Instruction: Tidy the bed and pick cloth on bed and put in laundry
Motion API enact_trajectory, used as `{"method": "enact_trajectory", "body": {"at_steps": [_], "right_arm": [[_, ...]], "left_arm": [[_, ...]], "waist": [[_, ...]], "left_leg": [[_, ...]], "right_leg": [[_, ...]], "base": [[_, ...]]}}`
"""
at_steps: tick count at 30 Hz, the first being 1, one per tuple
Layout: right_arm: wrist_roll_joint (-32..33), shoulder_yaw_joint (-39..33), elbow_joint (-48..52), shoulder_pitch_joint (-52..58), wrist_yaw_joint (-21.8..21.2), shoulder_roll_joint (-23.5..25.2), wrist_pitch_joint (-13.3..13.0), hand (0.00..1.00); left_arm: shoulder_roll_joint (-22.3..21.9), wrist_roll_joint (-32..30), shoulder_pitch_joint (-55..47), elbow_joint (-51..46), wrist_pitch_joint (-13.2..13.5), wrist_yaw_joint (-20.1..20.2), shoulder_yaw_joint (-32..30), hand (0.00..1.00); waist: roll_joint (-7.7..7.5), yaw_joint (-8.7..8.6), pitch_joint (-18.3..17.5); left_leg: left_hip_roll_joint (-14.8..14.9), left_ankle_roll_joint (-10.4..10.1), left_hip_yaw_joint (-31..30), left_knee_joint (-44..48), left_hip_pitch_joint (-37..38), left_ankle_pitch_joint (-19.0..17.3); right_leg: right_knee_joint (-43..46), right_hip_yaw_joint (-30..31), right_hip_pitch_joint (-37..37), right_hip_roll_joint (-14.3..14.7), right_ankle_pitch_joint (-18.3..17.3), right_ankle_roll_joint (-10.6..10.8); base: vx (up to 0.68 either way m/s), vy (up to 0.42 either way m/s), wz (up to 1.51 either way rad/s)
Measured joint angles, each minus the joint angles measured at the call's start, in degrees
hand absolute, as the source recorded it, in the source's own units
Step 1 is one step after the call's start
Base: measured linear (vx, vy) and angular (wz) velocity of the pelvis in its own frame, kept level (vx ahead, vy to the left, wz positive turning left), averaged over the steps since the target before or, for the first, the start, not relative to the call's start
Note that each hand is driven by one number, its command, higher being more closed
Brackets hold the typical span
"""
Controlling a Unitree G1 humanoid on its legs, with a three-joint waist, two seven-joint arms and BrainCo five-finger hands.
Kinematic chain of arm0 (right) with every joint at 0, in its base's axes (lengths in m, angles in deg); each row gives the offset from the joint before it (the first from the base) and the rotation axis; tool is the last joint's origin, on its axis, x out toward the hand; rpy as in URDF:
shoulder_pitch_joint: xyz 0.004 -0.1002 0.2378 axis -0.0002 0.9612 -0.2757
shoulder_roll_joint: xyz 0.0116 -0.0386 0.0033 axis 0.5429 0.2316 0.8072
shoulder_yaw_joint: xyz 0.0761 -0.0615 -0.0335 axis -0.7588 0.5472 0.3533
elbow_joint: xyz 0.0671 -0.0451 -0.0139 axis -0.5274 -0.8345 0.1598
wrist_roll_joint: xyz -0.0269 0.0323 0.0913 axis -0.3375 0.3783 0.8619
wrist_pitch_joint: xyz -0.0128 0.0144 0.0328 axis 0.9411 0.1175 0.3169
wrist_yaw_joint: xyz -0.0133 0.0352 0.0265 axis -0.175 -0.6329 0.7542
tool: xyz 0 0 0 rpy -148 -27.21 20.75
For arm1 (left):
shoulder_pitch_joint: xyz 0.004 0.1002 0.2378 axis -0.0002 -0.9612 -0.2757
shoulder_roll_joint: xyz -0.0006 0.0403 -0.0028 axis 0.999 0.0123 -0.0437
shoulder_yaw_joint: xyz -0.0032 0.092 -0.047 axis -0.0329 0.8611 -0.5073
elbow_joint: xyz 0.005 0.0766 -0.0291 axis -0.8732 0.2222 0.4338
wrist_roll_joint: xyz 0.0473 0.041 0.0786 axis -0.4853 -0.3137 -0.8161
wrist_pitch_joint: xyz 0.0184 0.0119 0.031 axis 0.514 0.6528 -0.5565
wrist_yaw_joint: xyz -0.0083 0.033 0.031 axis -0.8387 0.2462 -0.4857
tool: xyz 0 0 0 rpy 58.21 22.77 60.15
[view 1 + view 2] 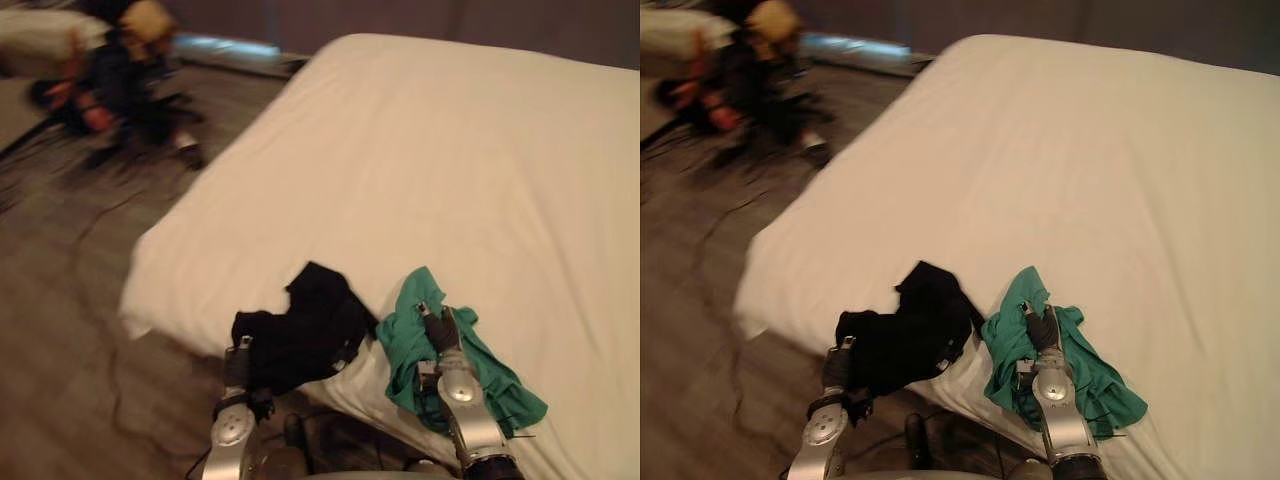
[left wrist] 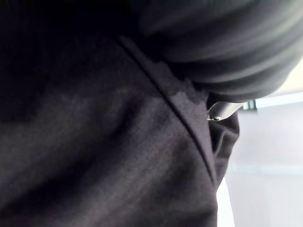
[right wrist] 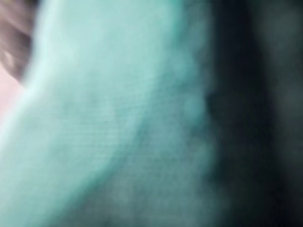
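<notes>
A white-sheeted bed spreads across the right and middle of the eye views. A crumpled black cloth lies over its near corner, and my left hand reaches up into the cloth's lower edge from below. The left wrist view has the same black cloth pressed close against the hand's ribbed cover. To its right is a bunched green cloth on the sheet, with my right hand buried in its middle. Green cloth sits right up against the right wrist camera.
Dark wooden floor runs along the bed's left side. A blurred dark heap with orange and red parts sits on the floor at the far left. A pale long object lies by the back wall.
</notes>
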Motion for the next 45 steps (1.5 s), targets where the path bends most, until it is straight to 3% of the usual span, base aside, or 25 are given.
{"method": "enact_trajectory", "body": {"at_steps": [1, 2, 3, 4, 5, 6, 7, 9, 11, 13, 14, 15, 17, 18, 22, 24, 25, 26, 32, 39, 40, 42, 43, 44, 45], "right_arm": [[-0.3, -0.1, -0.3, -0.6, 0.2, -0.7, 0.3, 1.0], [-0.9, -0.2, -0.6, -0.7, 0.4, -2.6, 0.5, 1.0], [-1.2, -0.3, -0.7, -0.8, 0.4, -3.0, 0.5, 1.0], [-1.7, -0.7, -0.1, -0.5, 0.3, -1.8, 0.4, 1.0], [-2.4, -1.1, 0.1, 0.4, 1.1, -1.4, 0.6, 1.0], [-2.7, -0.7, 0.1, 0.4, 1.3, -1.3, 0.8, 1.0], [-3.0, -0.3, 1.7, 1.4, 1.4, -1.2, 0.9, 1.0], [-3.1, 0.2, 1.9, 1.7, 1.4, -1.1, 1.0, 1.0], [-3.1, 1.5, 2.0, 1.6, 1.2, 1.0, 1.1, 1.0], [-3.1, 2.9, 2.0, 1.4, 1.3, 3.0, 1.1, 1.0], [-3.1, 3.3, 2.2, 1.5, 1.3, 3.6, 0.8, 1.0], [-3.1, 3.2, 3.1, 2.4, 1.3, 3.9, 0.8, 1.0], [-3.1, 2.9, 4.5, 4.0, 1.3, 4.2, 0.8, 1.0], [-3.0, 2.6, 6.1, 6.9, 1.4, 4.6, 0.8, 1.0], [-3.1, 2.5, 6.2, 10.3, 1.5, 5.2, 0.7, 1.0], [-3.1, 2.1, 6.2, 11.3, 1.5, 5.4, 0.7, 1.0], [-3.1, 1.8, 6.1, 11.6, 1.6, 5.5, 0.7, 1.0], [-0.3, -0.7, -1.5, 16.1, 1.3, 6.3, 0.8, 1.0], [-0.2, -1.0, -1.8, 16.1, 1.3, 6.3, 0.8, 1.0], [2.6, -4.3, -11.8, 13.7, -1.6, 5.3, 1.7, 1.0], [3.6, -4.8, -13.5, 12.9, -2.6, 4.9, 2.1, 1.0], [4.5, -4.7, -13.9, 12.9, -3.3, 4.0, 2.2, 1.0], [5.1, -4.7, -13.9, 12.9, -3.6, 3.9, 2.1, 1.0], [6.1, -4.8, -13.9, 12.7, -3.7, 2.9, 2.5, 1.0], [6.4, -4.8, -13.9, 12.1, -3.7, 2.2, 2.6, 1.0]], "left_arm": [[-0.1, 0.4, -1.1, 0.0, -0.1, 0.0, 0.1, 1.0], [-0.6, 1.0, -1.7, 0.0, -0.1, 0.1, 0.9, 1.0], [-0.7, 1.3, -1.3, -0.4, 0.0, 0.1, 1.1, 1.0], [-0.2, 1.8, -0.7, -1.0, 0.5, -0.1, -0.9, 1.0], [0.1, 2.5, -0.6, 0.1, 0.4, -0.2, -0.7, 1.0], [-0.1, 2.5, -0.6, 0.3, 0.4, -0.3, -0.6, 1.0], [-0.1, 2.8, -1.2, 0.7, 0.0, -0.1, 0.7, 1.0], [-0.5, 3.2, -1.4, 0.5, -0.3, 0.0, 1.5, 1.0], [-0.7, 3.6, -3.4, 0.4, -0.5, 0.0, 1.4, 1.0], [-0.9, 3.6, -5.1, 0.4, -0.6, 0.0, -0.2, 1.0], [-0.9, 3.6, -5.1, 0.4, -0.9, 0.0, -0.1, 1.0], [-0.8, 3.5, -4.1, 0.4, -1.1, -0.1, 0.9, 1.0], [-0.2, 3.5, -3.1, 0.6, -1.3, -0.2, 2.3, 1.0], [1.6, 3.5, -2.2, 2.3, -1.4, -0.4, 4.6, 1.0], [2.6, 3.5, -2.7, 3.5, -1.4, -0.2, 5.4, 1.0], [3.3, 3.4, -2.6, 3.8, -1.4, 0.0, 5.6, 1.0], [3.4, 3.4, -2.5, 3.9, -1.4, 0.0, 5.9, 1.0], [0.2, 3.2, -2.6, 7.3, -1.4, 0.3, 9.0, 1.0], [0.3, 3.2, -2.6, 7.3, -1.4, 0.3, 8.7, 1.0], [2.3, 3.2, 0.1, 15.4, -1.5, 2.2, 5.5, 1.0], [2.6, 3.6, 0.5, 16.6, -1.6, 3.1, 3.9, 1.0], [2.4, 3.6, 1.0, 17.6, -1.7, 3.7, 2.9, 1.0], [2.8, 3.6, 1.4, 17.6, -1.7, 4.2, 1.9, 1.0], [2.9, 3.7, 2.4, 18.0, -1.9, 4.3, 1.3, 1.0], [2.5, 3.7, 2.3, 17.8, -1.9, 4.3, 1.3, 1.0]], "waist": [[2.19, 0.18, -0.1], [4.48, -0.62, 1.0], [4.69, -1.21, 1.1], [2.36, -2.65, 1.1], [2.78, -3.25, 0.9], [2.62, -3.18, 1.1], [2.83, -3.7, 0.9], [2.21, -2.77, 1.0], [0.39, -0.97, 0.6], [-1.79, 0.59, -0.2], [-2.13, 0.87, -0.1], [-2.13, 0.3, -0.1], [-2.27, -0.79, 0.0], [-2.35, -2.58, 0.0], [-3.31, -3.35, 0.0], [-2.89, -4.69, -0.1], [-2.91, -4.88, -0.1], [-3.1, -3.17, -2.6], [-3.27, -3.14, -2.6], [-4.17, -3.14, -3.3], [-4.23, -3.23, -3.1], [-2.64, -2.61, -1.6], [-3.83, -2.32, -1.4], [-2.27, -1.91, 0.1], [-2.91, -1.31, 0.5]], "left_leg": [[2.4, 3.5, 4.4, 5.4, -0.5, 4.3], [3.1, 4.8, 7.7, 6.1, -0.3, 10.0], [2.3, 4.1, 7.4, 3.6, -0.3, 11.9], [-0.4, 6.1, 9.7, 0.5, -0.3, 9.7], [3.0, 2.4, 17.2, 7.7, 0.8, 2.3], [3.7, -0.7, 20.2, 9.0, 1.8, 0.7], [3.6, -5.0, 24.0, 7.4, 3.8, -0.4], [0.3, -3.5, 20.1, 4.0, 2.8, 1.0], [-4.0, -2.4, 14.6, 1.0, 2.8, 1.5], [-7.8, -1.3, 11.1, -0.7, 2.8, 1.4], [-9.5, -0.3, 8.5, -1.7, 2.5, 1.5], [-11.8, -0.4, 3.6, -3.0, 1.7, 1.5], [-13.4, -0.8, -0.4, -4.5, 1.5, 2.1], [-15.7, -2.0, -4.9, -7.3, 2.9, 2.9], [-18.4, -2.7, -7.8, -9.2, 5.7, 3.5], [-19.3, -1.8, -9.9, -9.1, 5.9, 4.1], [-19.7, -1.5, -10.3, -9.0, 6.2, 4.2], [-12.9, -6.3, -9.6, -13.2, 13.3, 6.3], [-12.8, -6.8, -9.2, -13.2, 13.4, 6.0], [-12.1, -8.0, -7.7, -12.4, 13.5, 5.1], [-10.4, -9.7, -7.6, -5.8, 10.8, 0.9], [-6.6, -12.8, -8.0, 4.8, 7.9, -4.0], [-4.8, -12.4, -9.7, 14.0, 4.9, -4.7], [-0.9, -12.4, -12.5, 28.9, -1.3, -3.6], [0.1, -12.5, -14.3, 34.9, -4.9, -1.9]], "right_leg": [[2.1, -2.1, 0.6, 0.6, -0.5, -0.3], [9.2, -5.4, 0.1, -0.8, -4.2, -2.1], [9.4, -5.7, -0.3, -0.3, -6.1, -2.3], [-1.1, -7.1, 0.9, 2.9, -1.2, -5.4], [0.0, -13.9, 2.7, 3.2, -1.2, -5.0], [0.9, -16.0, 3.4, 3.0, -1.3, -5.1], [1.1, -22.1, 5.1, 2.9, -1.3, -5.1], [2.7, -27.7, 6.7, 1.6, -1.3, -5.0], [10.1, -32.5, 8.3, -3.2, -2.9, -4.5], [16.1, -32.9, 8.6, -7.8, -5.6, -5.4], [18.3, -31.3, 8.5, -9.0, -7.1, -7.1], [20.3, -23.8, 6.5, -8.1, -9.7, -7.1], [20.3, -10.9, 3.2, -4.7, -11.7, -6.0], [20.2, 8.4, -1.8, 1.4, -13.7, -3.4], [21.1, 20.4, -8.0, 4.8, -13.9, -2.8], [16.4, 26.2, -10.6, 7.6, -13.5, -3.0], [15.2, 27.0, -10.6, 7.8, -12.9, -3.5], [-7.3, 30.0, -1.7, 8.9, 5.4, -3.7], [-7.5, 30.4, -1.7, 9.0, 5.4, -3.7], [-7.9, 31.9, -1.9, 9.9, 4.8, -4.1], [-6.5, 32.0, -1.9, 10.4, 3.1, -4.6], [-1.7, 30.9, -1.5, 11.9, -0.1, -5.4], [-0.6, 31.2, -0.5, 11.9, -3.1, -7.1], [-0.2, 29.9, 0.8, 12.8, -4.6, -8.2], [0.0, 29.7, 1.3, 12.9, -5.1, -8.5]], "base": [[0.04, 0.052, 1.9], [-0.03, 0.052, 1.67], [-0.16, 0.01, 2.65], [-0.18, -0.008, 2.79], [-0.12, 0.012, 2.67], [0.05, 0.135, 2.35], [0.07, 0.213, 2.03], [0.01, 0.194, 1.81], [-0.02, 0.164, 1.3], [0.04, 0.14, 0.92], [0.06, 0.115, 1.49], [0.04, 0.071, 1.6], [0.05, 0.05, 1.74], [0.07, 0.043, 1.82], [0.06, 0.022, 0.89], [0.07, 0.015, 0.54], [0.03, 0.008, 0.32], [0.0, 0.0, 0.11], [0.0, 0.0, -0.03], [0.03, -0.023, -0.12], [0.09, -0.102, -0.08], [0.11, -0.147, 0.03], [0.06, -0.161, 0.44], [0.05, -0.141, 0.47], [0.01, -0.083, 0.37]]}}
